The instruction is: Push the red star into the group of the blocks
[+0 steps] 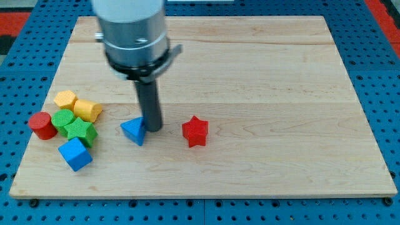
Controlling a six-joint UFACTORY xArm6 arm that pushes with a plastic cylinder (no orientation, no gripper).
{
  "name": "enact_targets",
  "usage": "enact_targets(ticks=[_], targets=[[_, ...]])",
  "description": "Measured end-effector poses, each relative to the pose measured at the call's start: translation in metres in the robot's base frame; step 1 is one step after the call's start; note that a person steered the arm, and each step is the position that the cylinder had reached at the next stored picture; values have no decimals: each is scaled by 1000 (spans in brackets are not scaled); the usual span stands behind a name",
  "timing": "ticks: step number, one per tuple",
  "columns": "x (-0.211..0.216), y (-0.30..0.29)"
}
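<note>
My tip (154, 129) touches the surface (262, 75) just right of the blue triangle (134, 131); no jaws exist on this rod. The red star (195, 131) lies right of the tip, apart from the grouped blocks at the view's left

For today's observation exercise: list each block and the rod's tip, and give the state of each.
Red star: alone, right of the tip.
Blue triangle: touching my tip's left.
My tip: between triangle and star.
Red cylinder, yellow blocks, green blocks, blue cube: clustered at left.
</note>
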State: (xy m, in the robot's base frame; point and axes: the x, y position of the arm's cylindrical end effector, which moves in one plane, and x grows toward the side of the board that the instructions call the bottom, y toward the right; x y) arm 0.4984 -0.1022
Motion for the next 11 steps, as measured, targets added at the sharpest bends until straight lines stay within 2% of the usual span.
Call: enact_targets(ticks=[1,2,3,4,5,6,7,9,10,11], targets=[[3,-25],[-18,10],[-22,99],[-22,155],[1,172],[11,151],[27,109],[31,-4],[31,-37],[19,-2]])
